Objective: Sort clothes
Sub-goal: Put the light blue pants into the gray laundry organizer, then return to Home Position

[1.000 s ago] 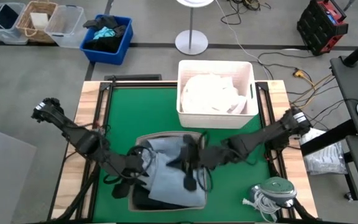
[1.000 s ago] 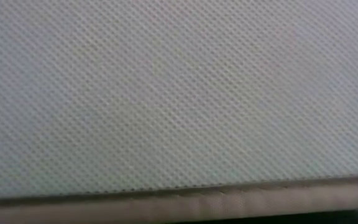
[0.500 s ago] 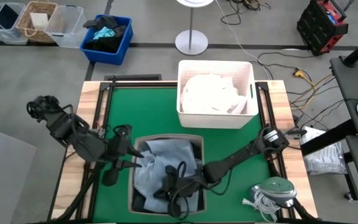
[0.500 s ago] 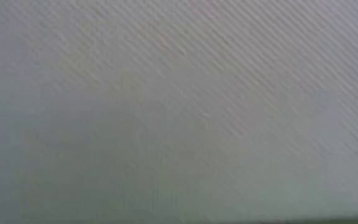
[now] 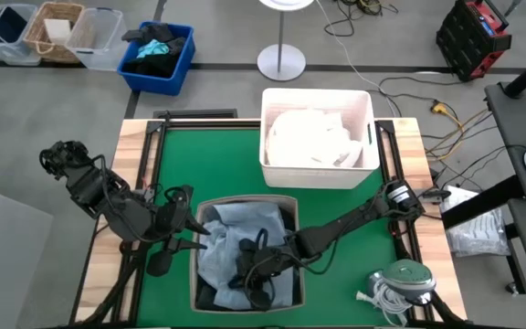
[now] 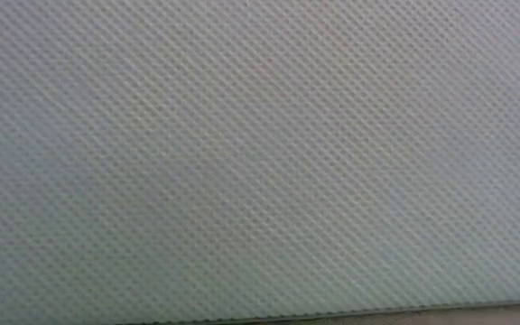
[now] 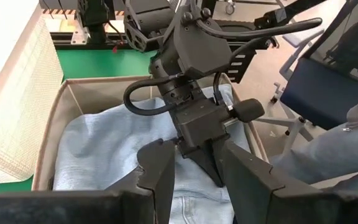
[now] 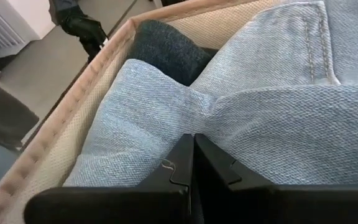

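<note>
A light blue denim garment (image 5: 236,233) lies bunched inside the beige fabric bin (image 5: 245,202) at the table's near middle, on top of a dark garment (image 8: 166,53). My right gripper (image 5: 252,277) is shut and reaches down into the bin from the right, its tips on the denim (image 8: 192,143). My left gripper (image 5: 193,235) stands open at the bin's left rim, fingers (image 7: 157,168) pointing across the bin toward the right gripper; I see nothing between them. The bin's woven wall (image 6: 260,153) fills the low view. My right gripper rests its shut fingertips (image 8: 182,155) on a fold of the light blue denim (image 8: 197,118) near the bin's near-left part, slanting down from the table's right. Whether any cloth is caught between the fingers cannot be told. The garment lies slack in the bin.
A white basket (image 5: 268,128) holding white clothes stands at the table's far side, just right of the middle. A round grey device with a coiled cable (image 5: 405,279) sits at the near right corner. A small blue bin (image 5: 156,55) and other containers stand on the floor beyond the far left.
The light blue garment, which a second ago lay spread over the bin's top and near edge, has dropped into the bin and bunched up. My right gripper has gone down and toward the near left, into the bin. My left gripper has drawn back toward the bin's left rim.
</note>
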